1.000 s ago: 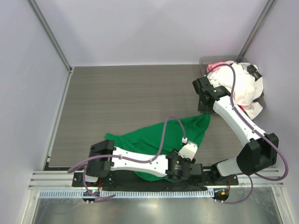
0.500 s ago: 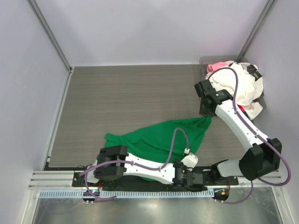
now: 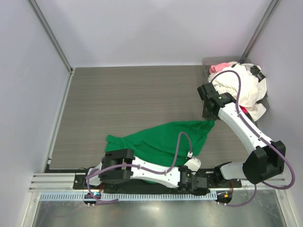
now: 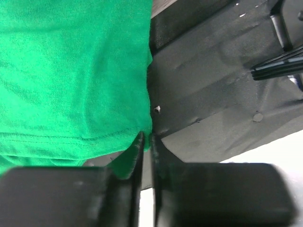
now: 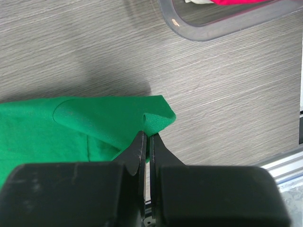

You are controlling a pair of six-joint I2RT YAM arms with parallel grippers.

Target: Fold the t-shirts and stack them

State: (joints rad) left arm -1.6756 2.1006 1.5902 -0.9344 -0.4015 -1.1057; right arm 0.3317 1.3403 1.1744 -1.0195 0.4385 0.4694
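**Left claw [image 4: 147, 139] and right claw [image 5: 147, 137] each pinch the green t-shirt [image 3: 161, 142] as you work to spread it flat.**

Your right claw is pressed together on a folded-over corner of the shirt. The rest of the cloth lies rumpled on the worktop [image 3: 132, 94] to that claw's left. Your left claw is nipped onto the hem, with the cloth running up and left from its tips. Beyond the right claw, the clear bin [image 5: 213, 30] holds the white, pink and red t-shirts [image 3: 241, 87]. The step in hand looks like flattening, with no fold made yet. The next move calls for drawing your two pinched points apart over the worktop until the wrinkles pull out. Keep both thin grips from slipping off the edge.
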